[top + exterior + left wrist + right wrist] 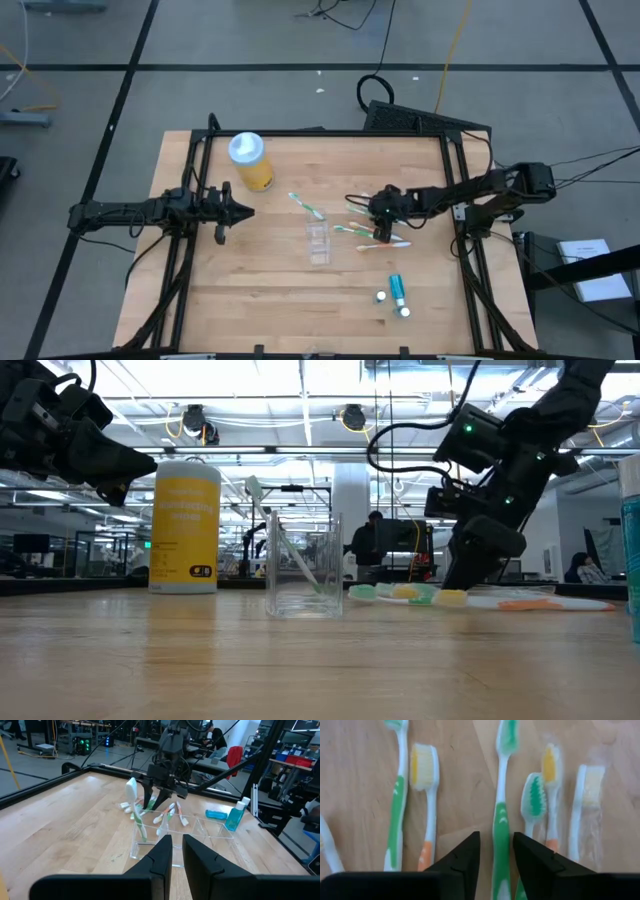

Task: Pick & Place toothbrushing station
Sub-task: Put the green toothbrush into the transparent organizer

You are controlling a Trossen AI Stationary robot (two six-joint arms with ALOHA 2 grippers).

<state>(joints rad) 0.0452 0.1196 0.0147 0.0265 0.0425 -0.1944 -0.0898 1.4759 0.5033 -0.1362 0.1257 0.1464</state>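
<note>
Right gripper (pixel 496 851) hangs released astride a green toothbrush (pixel 501 815) right of desk centre, pick pending. We judge closing comes next; clear cup (pixel 318 243) waits mid-desk.

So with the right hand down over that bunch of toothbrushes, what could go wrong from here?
1. The right hand straddles one green toothbrush, but others lie close beside it; closing could catch or nudge a neighbour.
2. The clear cup already holds a leaning toothbrush, so dropping another in might tip the cup.
3. Tubes lie nearby and could get bumped.
</note>
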